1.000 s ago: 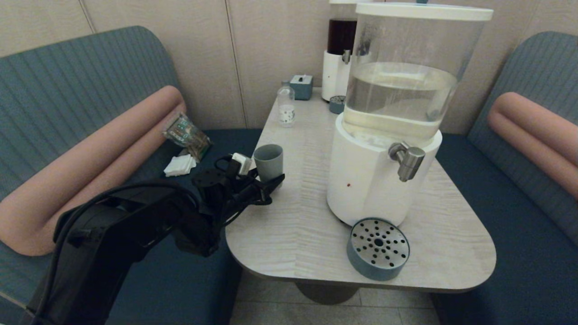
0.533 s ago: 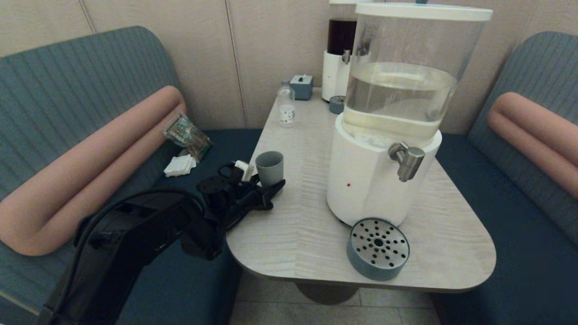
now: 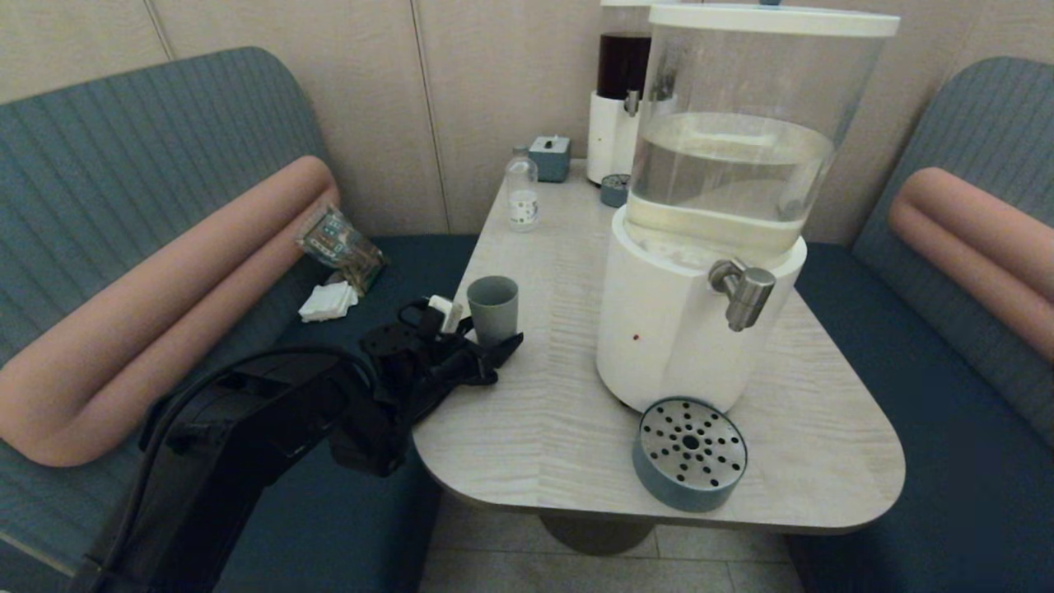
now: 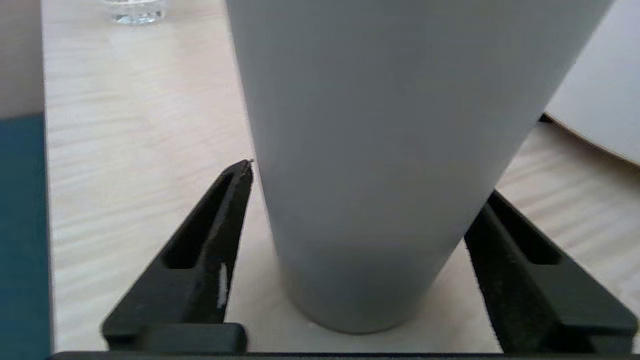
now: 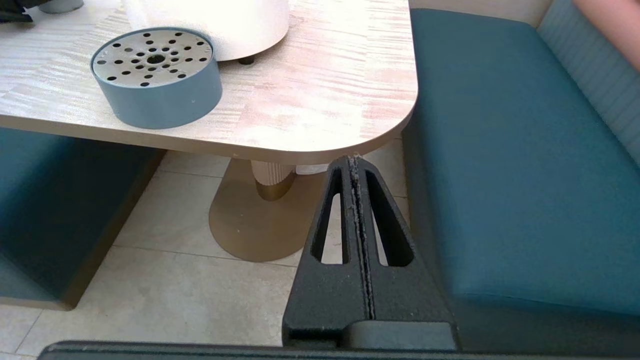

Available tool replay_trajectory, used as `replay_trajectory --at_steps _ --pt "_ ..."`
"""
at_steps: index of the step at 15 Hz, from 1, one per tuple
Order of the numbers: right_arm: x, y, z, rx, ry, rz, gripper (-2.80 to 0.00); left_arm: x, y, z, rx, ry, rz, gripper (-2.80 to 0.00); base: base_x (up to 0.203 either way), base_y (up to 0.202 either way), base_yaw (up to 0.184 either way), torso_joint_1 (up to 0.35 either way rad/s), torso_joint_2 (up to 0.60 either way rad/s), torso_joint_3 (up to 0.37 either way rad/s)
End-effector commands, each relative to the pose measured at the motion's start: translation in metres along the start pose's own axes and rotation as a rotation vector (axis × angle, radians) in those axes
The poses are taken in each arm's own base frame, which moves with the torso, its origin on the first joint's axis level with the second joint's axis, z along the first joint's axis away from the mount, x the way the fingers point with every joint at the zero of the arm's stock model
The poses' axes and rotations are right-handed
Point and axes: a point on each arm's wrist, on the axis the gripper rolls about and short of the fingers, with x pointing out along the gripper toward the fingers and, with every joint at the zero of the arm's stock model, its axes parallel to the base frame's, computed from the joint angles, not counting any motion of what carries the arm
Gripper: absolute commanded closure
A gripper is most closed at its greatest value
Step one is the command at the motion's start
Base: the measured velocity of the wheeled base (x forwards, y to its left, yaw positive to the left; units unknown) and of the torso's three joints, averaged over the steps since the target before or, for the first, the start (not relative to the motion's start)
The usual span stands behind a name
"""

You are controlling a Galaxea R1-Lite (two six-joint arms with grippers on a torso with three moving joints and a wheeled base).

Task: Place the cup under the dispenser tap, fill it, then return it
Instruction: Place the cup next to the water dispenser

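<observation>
Straddling the cup with fingers spread and not touching it, the left gripper sits well left of the dispenser tap, while the right gripper hangs clenched off the table's edge.

Cup rim cut off in left wrist view; only wall and base show. In head view left gripper hides cup base; contact between fingers and cup wall not discernible. Large dispenser lid cut at top edge. Slim dispenser far behind it, partly hidden. Small bottle label print too small to read. Right gripper outside head view.
</observation>
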Motion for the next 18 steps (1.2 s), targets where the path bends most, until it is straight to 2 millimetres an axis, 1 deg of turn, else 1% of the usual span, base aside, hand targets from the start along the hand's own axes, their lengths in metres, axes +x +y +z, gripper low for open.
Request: replay_trajectory --at_steps 1,3,7,10,16,18 --pt "0.000 0.000 0.000 0.000 0.001 0.001 0.00 -0.001 -0.001 0.006 0.006 -0.016 -0.002 -2.80 0.000 0.000 0.000 0.000 0.00 0.000" --pt "0.000 0.000 0.000 0.000 0.002 0.001 0.00 -0.003 -0.001 0.010 0.006 -0.014 -0.002 -2.80 0.000 0.000 0.000 0.000 0.00 0.000" --pt "0.000 0.000 0.000 0.001 0.001 0.001 0.00 -0.018 -0.008 0.023 -0.003 0.013 -0.004 -2.80 0.000 0.000 0.000 0.000 0.00 0.000" --pt "0.000 0.000 0.000 0.000 0.001 0.001 0.00 -0.036 -0.016 0.033 -0.017 0.060 -0.005 -2.80 0.000 0.000 0.000 0.000 0.00 0.000" --pt "0.000 0.000 0.000 0.001 0.002 0.001 0.00 -0.072 -0.032 0.047 -0.039 0.143 -0.006 -2.80 0.000 0.000 0.000 0.000 0.00 0.000" --pt "0.000 0.000 0.000 0.000 0.001 0.001 0.00 -0.086 -0.038 0.060 -0.041 0.155 -0.007 -2.80 0.000 0.000 0.000 0.000 0.00 0.000"
